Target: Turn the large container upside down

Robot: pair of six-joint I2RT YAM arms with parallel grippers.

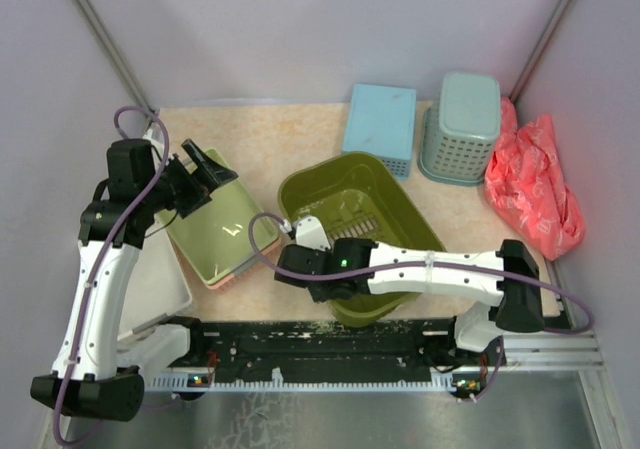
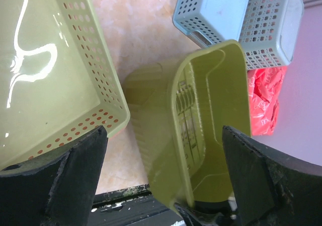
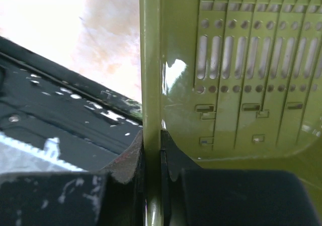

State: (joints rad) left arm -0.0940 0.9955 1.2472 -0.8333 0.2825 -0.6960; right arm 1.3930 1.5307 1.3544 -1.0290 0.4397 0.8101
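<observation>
Mid-table, the large container [image 1: 372,207], a deep olive-green tub, sits between the arms with its near end toward the robot's bases, its mouth open upward and its slotted bottom visible inside. In the left wrist view it appears tipped to one side, though how far off the table [image 1: 270,139] it stands cannot be told. The right gripper [image 3: 152,158] pinches the tub's near wall, one finger inside and one outside. The left gripper [image 1: 208,177] hangs with its fingers spread above the shallow pale-green tray [image 1: 215,244] to the left, holding nothing. Against the back wall stand a light-blue box [image 1: 380,124] and a teal mesh basket [image 1: 460,129], with a red bag [image 1: 535,184] beside them.

The step in hand looks to be the rollover itself: grip made, turn not yet finished. Next, the right wrist likely needs to rotate while lifting, so the rim clears the table and the mouth comes down flat.
</observation>
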